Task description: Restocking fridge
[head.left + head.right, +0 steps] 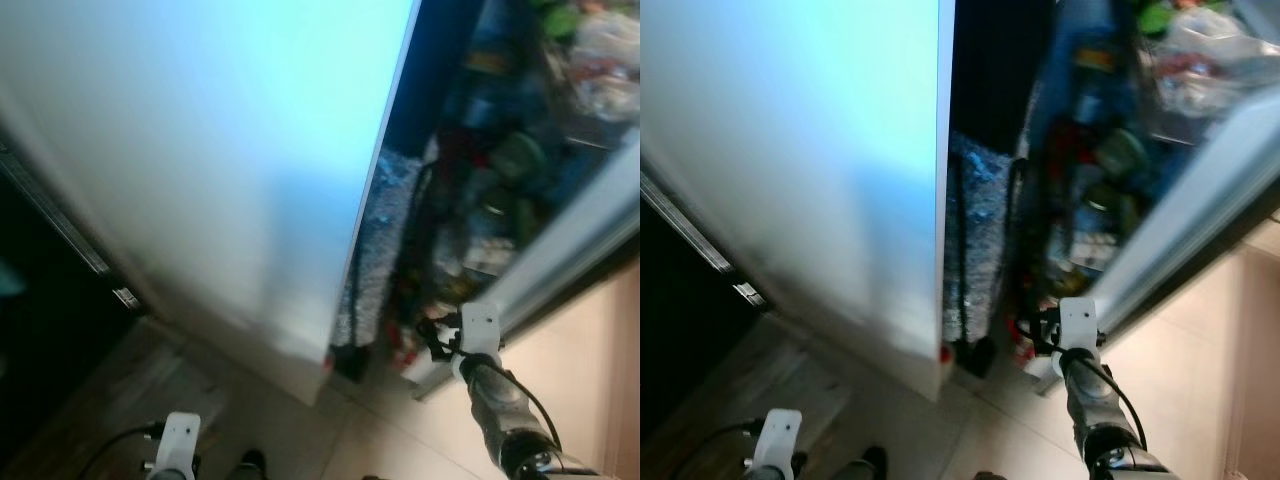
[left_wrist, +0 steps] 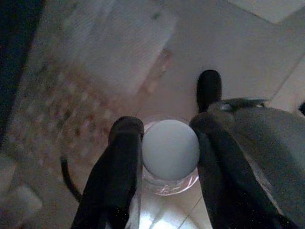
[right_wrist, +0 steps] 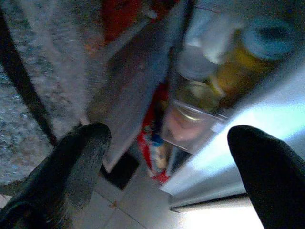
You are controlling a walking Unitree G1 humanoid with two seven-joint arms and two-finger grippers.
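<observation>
Head views: the white fridge door stands open, with crowded door shelves beyond.

Left wrist view: the left gripper pinches a clear white-capped bottle high over the floor, not yet stocked.

Right wrist view: the right gripper is spread, empty, near the shelves.

Fridge shelf contents are blurred; left claw hides its bottle's body.

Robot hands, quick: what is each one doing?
Left gripper: closed on a white-capped bottle.
Right gripper: open, empty, near the fridge door shelf.
</observation>
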